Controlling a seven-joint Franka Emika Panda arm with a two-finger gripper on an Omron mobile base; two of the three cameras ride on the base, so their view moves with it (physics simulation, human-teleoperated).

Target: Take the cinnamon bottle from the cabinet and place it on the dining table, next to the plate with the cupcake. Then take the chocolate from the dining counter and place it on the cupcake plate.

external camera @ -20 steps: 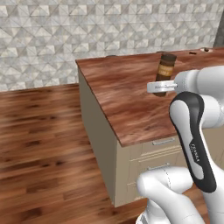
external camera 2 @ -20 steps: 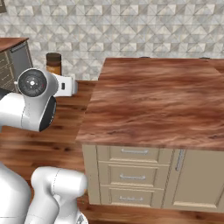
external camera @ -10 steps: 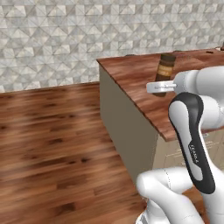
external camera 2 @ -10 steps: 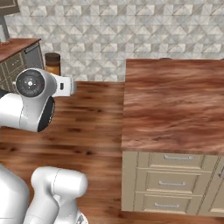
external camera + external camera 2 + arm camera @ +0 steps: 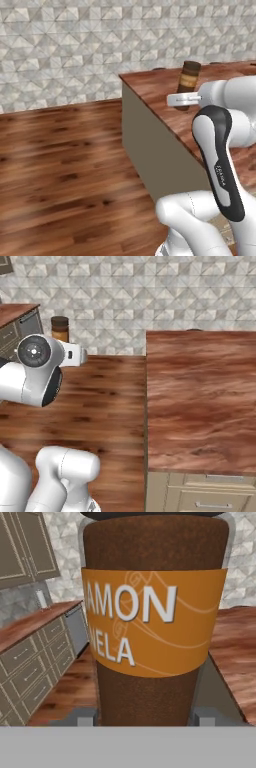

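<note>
Hand view puts the bottle (image 5: 152,622) very close to the camera: a dark brown cylinder with an orange band, on which parts of white letters can be read. It stands upright between the two finger tips of the gripper (image 5: 145,718), which show at both sides of its bottom end; the gripper is pinching the bottle, with its jaws partly spread around it.

From the left base camera, the bottle (image 5: 188,82) shows its dark cap and tan band above the white hand of the arm (image 5: 220,150). It is held in the air, in front of the reddish-brown worktop (image 5: 160,87) of the island, and does not rest on it. From the right base camera, the bottle (image 5: 60,329) rises just behind the white hand, over the wooden floor (image 5: 105,401) and well apart from the island worktop (image 5: 200,396) at the right side.

The worktop has a beige side wall in the left base view, and drawers (image 5: 207,496) with short handles are under its near edge in the right base view. A wall of grey patterned tiles (image 5: 75,45) is behind the scene. At the left side of the hand view stands a second row of grey drawer units (image 5: 35,662) with a brown top, and wall cabinets (image 5: 25,547) hang above them.
</note>
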